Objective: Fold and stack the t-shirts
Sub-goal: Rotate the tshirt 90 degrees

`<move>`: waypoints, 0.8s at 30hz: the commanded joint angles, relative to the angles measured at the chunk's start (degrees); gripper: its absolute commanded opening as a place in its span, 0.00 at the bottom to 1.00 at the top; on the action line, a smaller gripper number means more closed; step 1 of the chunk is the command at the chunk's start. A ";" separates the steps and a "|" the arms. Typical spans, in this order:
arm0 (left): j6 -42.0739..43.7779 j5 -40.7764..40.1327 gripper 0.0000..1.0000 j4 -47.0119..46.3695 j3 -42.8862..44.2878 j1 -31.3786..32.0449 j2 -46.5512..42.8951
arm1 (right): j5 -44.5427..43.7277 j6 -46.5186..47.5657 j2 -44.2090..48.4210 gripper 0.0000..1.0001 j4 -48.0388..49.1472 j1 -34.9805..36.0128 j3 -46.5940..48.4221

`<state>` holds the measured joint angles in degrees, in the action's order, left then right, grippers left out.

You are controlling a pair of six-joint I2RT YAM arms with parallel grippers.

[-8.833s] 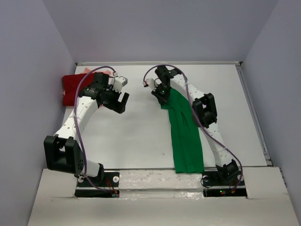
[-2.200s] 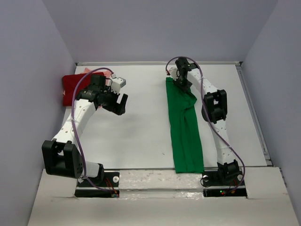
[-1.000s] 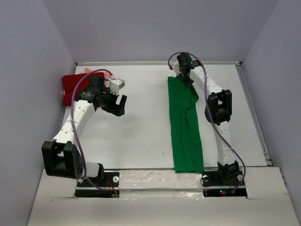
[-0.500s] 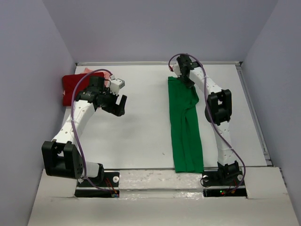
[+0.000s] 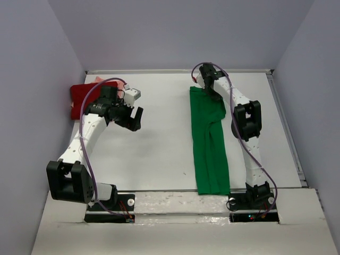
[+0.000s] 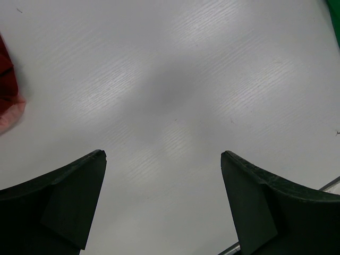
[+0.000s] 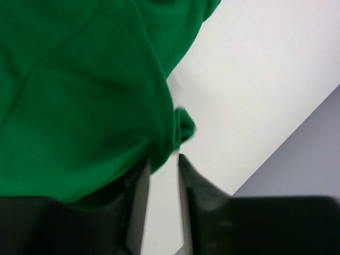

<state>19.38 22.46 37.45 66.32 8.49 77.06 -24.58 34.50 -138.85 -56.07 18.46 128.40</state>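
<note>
The green t-shirt lies as a long narrow folded strip from the table's far middle to the near edge. My right gripper sits at its far end. In the right wrist view the jaws stand a little apart, with the green cloth edge at the fingertips and white table showing between them. The dark red t-shirt lies folded at the far left with the pink t-shirt peeking from under it. My left gripper hovers open and empty to the right of them.
The white table ends at a raised far rim close behind my right gripper. Grey walls stand left, right and behind. In the left wrist view the red shirt and pink shirt show at the left edge.
My right gripper carried the green shirt's far end toward the back, laying the strip out straight, then shifted slightly nearer the front. My left arm has barely moved.
</note>
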 commanded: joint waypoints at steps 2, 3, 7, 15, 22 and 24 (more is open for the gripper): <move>0.22 1.10 0.99 -0.45 -0.58 -0.49 -2.96 | -4.25 1.97 -0.37 0.43 1.23 -0.18 -1.39; 0.22 1.10 0.99 -0.54 -0.67 -0.58 -3.05 | -4.60 2.15 -0.55 0.47 1.40 -0.18 -1.66; 0.22 1.27 0.99 -0.62 -1.02 -0.76 -3.58 | -4.78 2.41 -0.81 0.59 1.49 -0.18 -2.01; 0.14 1.97 0.99 -0.80 -1.37 -1.37 -4.28 | -5.57 3.20 0.24 0.63 2.64 -1.23 -0.96; 0.14 2.24 0.99 -0.63 -1.11 -1.64 -4.46 | -5.57 2.07 1.21 0.53 3.16 -5.26 -1.48; 0.14 2.24 0.99 -0.63 -1.28 -1.64 -4.37 | -3.91 1.01 1.65 0.50 3.16 -6.59 -1.40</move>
<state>19.38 23.40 37.15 65.23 7.27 74.89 -28.32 35.38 -140.03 -54.72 15.07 126.58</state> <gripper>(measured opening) 0.989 0.521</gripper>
